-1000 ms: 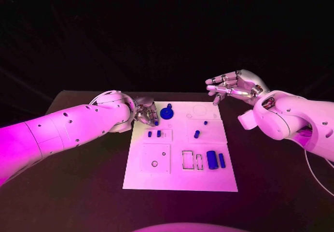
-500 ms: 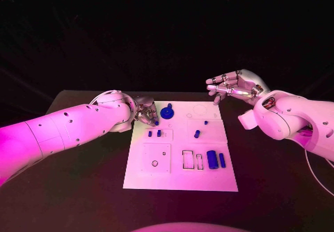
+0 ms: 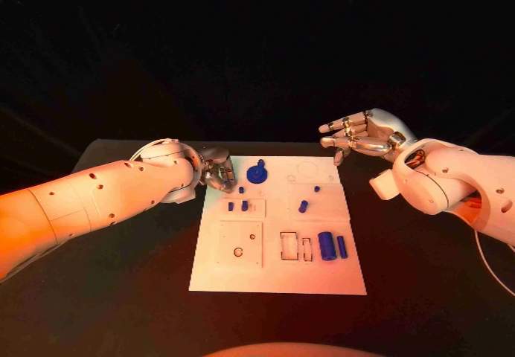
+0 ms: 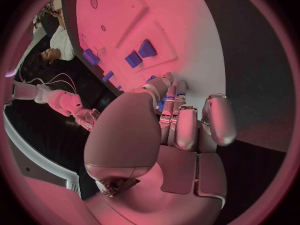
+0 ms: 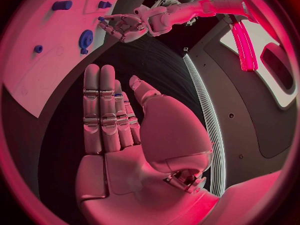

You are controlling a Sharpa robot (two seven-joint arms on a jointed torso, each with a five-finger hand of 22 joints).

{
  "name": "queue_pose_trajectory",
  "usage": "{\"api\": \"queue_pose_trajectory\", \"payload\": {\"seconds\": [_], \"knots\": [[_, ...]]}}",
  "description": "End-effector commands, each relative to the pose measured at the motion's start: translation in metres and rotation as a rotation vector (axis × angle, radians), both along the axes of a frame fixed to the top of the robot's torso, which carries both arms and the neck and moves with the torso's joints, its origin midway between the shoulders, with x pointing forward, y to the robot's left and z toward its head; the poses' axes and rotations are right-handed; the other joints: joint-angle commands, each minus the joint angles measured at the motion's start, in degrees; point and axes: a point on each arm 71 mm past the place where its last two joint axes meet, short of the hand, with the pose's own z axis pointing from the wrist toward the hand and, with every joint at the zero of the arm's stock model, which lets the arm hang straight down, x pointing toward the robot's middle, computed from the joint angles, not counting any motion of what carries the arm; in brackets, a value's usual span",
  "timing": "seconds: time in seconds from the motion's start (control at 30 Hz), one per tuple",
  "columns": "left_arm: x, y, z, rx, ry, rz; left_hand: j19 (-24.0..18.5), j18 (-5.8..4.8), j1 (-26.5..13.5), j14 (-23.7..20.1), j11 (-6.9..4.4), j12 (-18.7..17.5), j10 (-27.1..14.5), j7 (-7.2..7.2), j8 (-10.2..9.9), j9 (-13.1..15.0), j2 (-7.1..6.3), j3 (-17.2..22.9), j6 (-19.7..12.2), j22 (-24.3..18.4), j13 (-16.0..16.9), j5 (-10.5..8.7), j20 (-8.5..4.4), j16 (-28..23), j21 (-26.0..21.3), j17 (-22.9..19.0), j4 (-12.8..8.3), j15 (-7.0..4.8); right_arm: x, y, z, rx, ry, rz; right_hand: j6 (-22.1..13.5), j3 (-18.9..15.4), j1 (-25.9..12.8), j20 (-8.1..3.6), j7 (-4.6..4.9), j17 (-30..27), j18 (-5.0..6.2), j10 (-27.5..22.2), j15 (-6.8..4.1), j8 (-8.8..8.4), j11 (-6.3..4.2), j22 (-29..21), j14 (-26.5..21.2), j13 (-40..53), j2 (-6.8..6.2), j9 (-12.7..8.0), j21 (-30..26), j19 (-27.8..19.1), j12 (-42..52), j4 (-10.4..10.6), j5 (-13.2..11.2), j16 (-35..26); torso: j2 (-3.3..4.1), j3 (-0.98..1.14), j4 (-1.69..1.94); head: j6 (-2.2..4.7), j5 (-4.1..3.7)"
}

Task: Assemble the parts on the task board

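The white task board (image 3: 277,275) lies in the middle of the black table. My left hand (image 3: 219,172) is at the board's far left edge, fingers curled down. In the left wrist view its thumb and fingertips (image 4: 169,101) hold nothing, and blue parts on the board are partly hidden behind them. A small blue peg (image 3: 242,190) shows right beside those fingers in the head view. A blue gear (image 3: 257,174) stands just right of the hand. My right hand (image 3: 363,134) is raised beyond the board's far right corner, and its palm (image 5: 119,125) is bare with the fingers straight.
On the board are two short blue pieces (image 3: 237,206), a blue peg (image 3: 304,206), a thick blue cylinder (image 3: 326,245) and a thinner one (image 3: 342,247) beside rectangular slots (image 3: 291,246). Bare black table (image 3: 129,297) surrounds the board.
My left hand has drawn back a little toward the board's left edge, uncovering the small blue peg. My right hand's fingers have closed very slightly.
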Motion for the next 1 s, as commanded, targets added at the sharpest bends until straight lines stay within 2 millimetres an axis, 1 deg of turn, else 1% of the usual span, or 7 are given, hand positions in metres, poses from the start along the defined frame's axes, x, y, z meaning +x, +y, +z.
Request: {"api": "queue_pose_trajectory", "payload": {"seconds": [0.03, 0.13, 0.23, 0.4, 0.5, 0.73, 1.0], "knots": [[-0.001, 0.001, 0.006, -0.096, -0.025, 0.011, 0.66, -0.7, -0.36, 1.52, -0.04, 0.09, -0.09, -0.17, 0.0, 0.11, 0.02, 0.54, 0.05, 1.88, 0.08, -0.21, 0.42, 0.13, -0.48, -0.15, -0.16, 0.24, 0.0, 0.0, -0.006, -0.193, -0.017, 0.031, 1.75, 1.23, 1.67, -0.69, -0.47, 0.64, 0.45, -0.02, -0.68, 0.86, -0.41, 0.76, 1.81, -0.61, -0.03, 0.25, 1.43, 1.4, 0.42, -1.64, 0.26, 0.84, -0.03, 0.02, 0.04, 0.18, -0.24], [-0.002, 0.008, 0.015, -0.246, -0.018, 0.035, 0.42, -0.48, -0.52, 1.5, -0.56, 0.88, 1.46, -0.66, 0.53, 0.32, 0.39, 0.9, 1.16, 1.41, 0.49, -0.19, 0.33, 0.19, -1.23, -0.11, -0.27, -0.09, 0.001, -0.002, -0.009, -0.351, -0.056, 0.04, 3.94, 2.82, 2.24, -1.59, -1.48, 2.05, 0.42, 2.31, -1.63, 1.49, -1.47, 2.2, 4.78, -0.75, -0.04, 0.45, 3.99, 3.23, 1.31, -2.88, 0.59, 2.99, -0.03, 0.03, 0.04, 0.3, -0.3], [-0.004, 0.018, 0.024, -0.421, -0.006, 0.08, -1.11, 0.47, -0.74, 0.39, -1.29, 2.26, 3.6, -1.14, 0.71, 0.35, 0.65, 0.97, 1.65, -1.47, 1.27, 0.07, -0.04, -1.7, -5.53, -3.47, -0.46, -0.64, -0.001, -0.001, -0.01, -0.501, -0.105, 0.054, 4.75, 4.43, 1.61, -2.08, -1.67, 3.69, 0.29, 2.66, -1.9, 1.14, -1.74, 3.84, 5.76, -1.39, -0.39, 0.26, 6.6, 3.88, 0.88, -3.69, 0.21, 5.22, 0.06, 0.07, -0.01, 0.61, -0.4], [-0.006, 0.035, 0.036, -0.838, 0.054, 0.226, -8.01, 3.42, -1.33, -6.27, -0.74, 2.14, 1.1, -0.69, 0.3, 0.16, 1.49, 1.77, 0.94, -12.64, 1.6, 0.13, 0.11, -12.31, -22.49, -19.68, -0.58, -0.19, -0.004, 0.005, -0.013, -0.725, -0.191, 0.078, 5.72, 6.32, 0.26, -2.09, -1.82, 6.08, 0.27, 1.91, -1.85, 0.61, -1.82, 5.93, 5.64, -2.62, -1.02, 0.15, 9.61, 3.34, -0.03, -4.2, -0.75, 8.65, 0.03, 0.12, -0.09, 1.01, -0.62], [-0.011, 0.042, 0.037, -1.089, 0.124, 0.319, -11.53, 4.65, -2.8, -9.79, -0.37, 2.43, 0.11, -0.47, 0.32, 0.18, 1.24, 1.03, 0.61, -17.94, 1.69, -0.02, 0.53, -17.37, -30.52, -26.82, 0.03, 0.22, -0.006, 0.011, -0.017, -0.829, -0.238, 0.089, 6.17, 6.98, -0.32, -2.04, -1.99, 6.95, 0.29, 1.5, -1.88, 0.35, -1.73, 6.78, 5.37, -3.24, -1.31, 0.14, 10.75, 2.8, 0.11, -4.25, -1.2, 9.83, 0.09, -0.06, 0.04, 1.21, -1.14], [-0.022, 0.045, 0.036, -1.357, 0.227, 0.39, -14.16, 5.58, -5.98, -12.41, -0.14, 3.23, -0.86, -0.46, 0.39, 0.21, 0.71, -2.52, -0.05, -22.66, 1.96, -0.17, 1.0, -20.83, -37.39, -31.79, 1.85, 0.56, -0.006, 0.025, -0.028, -0.957, -0.291, 0.1, 6.32, 8.04, -0.93, -1.9, -2.09, 8.17, 0.26, 0.51, -1.76, -0.27, -1.6, 8.17, 4.93, -4.3, -1.74, 0.08, 12.52, 1.97, 0.08, -4.3, -2.2, 11.52, 0.07, -0.07, 0.15, 1.41, -2.12], [-0.03, 0.038, 0.038, -1.429, 0.255, 0.38, -14.2, 5.61, -5.97, -13.08, -0.14, 3.77, -1.1, -0.48, 0.55, 0.26, 1.0, -3.76, -0.14, -23.46, 2.16, -0.13, 1.06, -21.67, -38.34, -33.14, 1.96, 0.58, -0.003, 0.039, -0.044, -1.018, -0.301, 0.116, 6.16, 9.26, -1.09, -1.68, -1.98, 9.0, 0.2, -0.83, -1.56, -0.65, -1.3, 9.65, 4.39, -5.47, -1.99, 0.04, 14.11, 1.26, 0.09, -4.42, -3.26, 12.7, 0.15, -0.13, 0.03, 1.47, -2.17]]}}
